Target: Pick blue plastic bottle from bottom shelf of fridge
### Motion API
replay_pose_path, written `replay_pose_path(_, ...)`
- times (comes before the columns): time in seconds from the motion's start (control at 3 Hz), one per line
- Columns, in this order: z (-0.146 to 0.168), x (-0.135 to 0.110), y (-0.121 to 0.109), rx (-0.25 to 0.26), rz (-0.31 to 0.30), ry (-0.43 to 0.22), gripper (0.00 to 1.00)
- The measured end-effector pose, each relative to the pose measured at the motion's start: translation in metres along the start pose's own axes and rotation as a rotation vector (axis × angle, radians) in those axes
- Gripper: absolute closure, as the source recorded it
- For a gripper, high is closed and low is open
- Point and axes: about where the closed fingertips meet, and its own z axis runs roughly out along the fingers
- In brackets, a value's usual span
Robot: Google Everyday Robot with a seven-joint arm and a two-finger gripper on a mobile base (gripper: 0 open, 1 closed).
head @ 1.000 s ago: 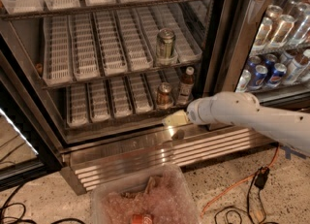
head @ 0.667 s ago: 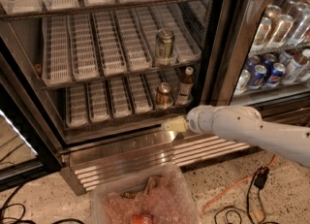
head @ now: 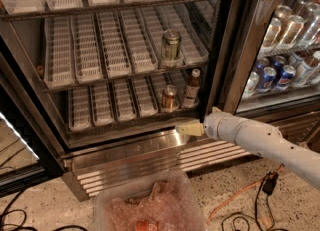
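Observation:
The blue plastic bottle stands upright at the right end of the bottom shelf; it has a dark body, white cap and pale label. A copper-brown can stands just left of it. My gripper is on the end of the white arm, which comes in from the right. The gripper hangs in front of the fridge's ribbed steel sill, below and in front of the bottle and apart from it. The fridge door frame is black.
A taller green-silver can stands on the shelf above. A glass-fronted compartment with blue cans is to the right. A clear plastic bin sits on the floor below the sill. Cables lie on the speckled floor.
The arm has shifted a little and the gripper now sits slightly to the right, in front of the sill. The bottle and cans have not moved.

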Motion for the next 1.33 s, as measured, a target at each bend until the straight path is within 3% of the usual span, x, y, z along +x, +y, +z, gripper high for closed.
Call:
replay_pose_path(0.33, 0.0, -0.031, 0.01, -0.058, -0.027, -0.059, 0.0)
replay_pose_path(1.0, 0.008, -0.035, 0.009, -0.047, -0.027, -0.082, 0.0)
replay_pose_path(1.33, 0.021, -0.042, 0.005, -0.018, -0.03, -0.147, 0.0)
